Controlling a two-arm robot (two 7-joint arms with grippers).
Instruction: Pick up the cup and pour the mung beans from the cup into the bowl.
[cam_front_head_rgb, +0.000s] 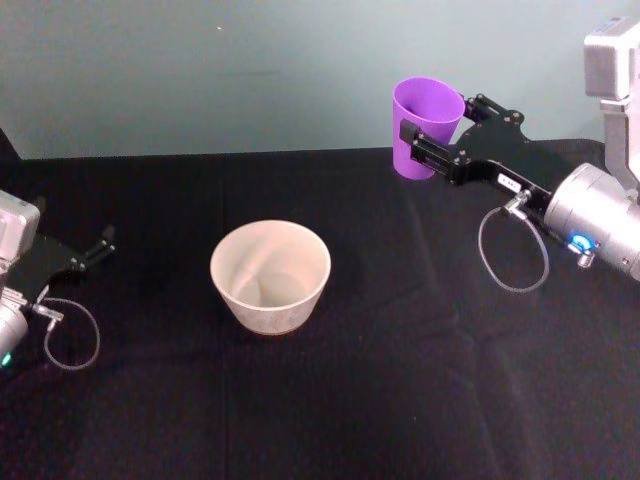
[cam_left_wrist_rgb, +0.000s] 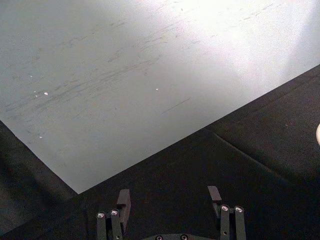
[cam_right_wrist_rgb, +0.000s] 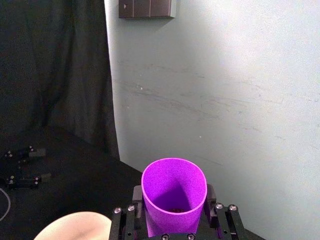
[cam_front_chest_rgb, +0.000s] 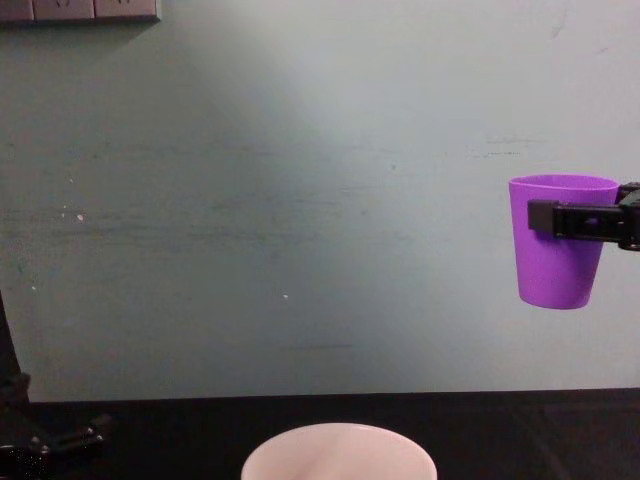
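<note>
The cup (cam_front_head_rgb: 425, 108), held upright so no beans spill, is clamped near its rim by the right pincer (cam_front_head_rgb: 437, 135), high above the bench (cam_front_head_rgb: 400, 380) and right of the bowl (cam_front_head_rgb: 266, 306); the left pincer (cam_front_head_rgb: 95, 250) lies open, parked.

The bowl (cam_front_head_rgb: 270, 303) stood on the table (cam_front_head_rgb: 400, 400) near the middle. The cup (cam_front_head_rgb: 425, 112) hung upright in the air, behind and right of the bowl, clamped in the right gripper (cam_front_head_rgb: 440, 127). The left gripper (cam_front_head_rgb: 100, 245) sat low at the table's left, well apart from the bowl.
</note>
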